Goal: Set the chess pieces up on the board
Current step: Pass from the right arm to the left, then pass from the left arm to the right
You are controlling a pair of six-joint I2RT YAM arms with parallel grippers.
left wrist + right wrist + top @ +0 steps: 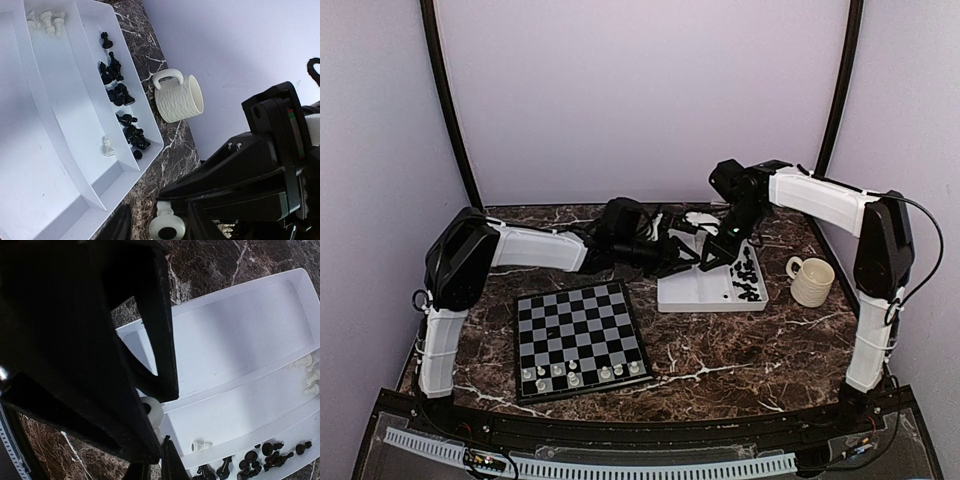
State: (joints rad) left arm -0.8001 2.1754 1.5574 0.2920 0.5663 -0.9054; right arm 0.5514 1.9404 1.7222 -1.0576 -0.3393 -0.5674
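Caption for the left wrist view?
White chessman between fingers of the left tool; tray of black and white pieces and cream mug beyond.

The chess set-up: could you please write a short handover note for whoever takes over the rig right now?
Right gripper: shut, apparently pinching a white piece near the tray.
Left gripper: open around that piece; contact unclear.
Board: row of white pieces along its near edge, no black ones.
Tray: the black pieces and spare white pieces.
Left to do: finish what looks like a handover, place the spare whites, then all blacks.
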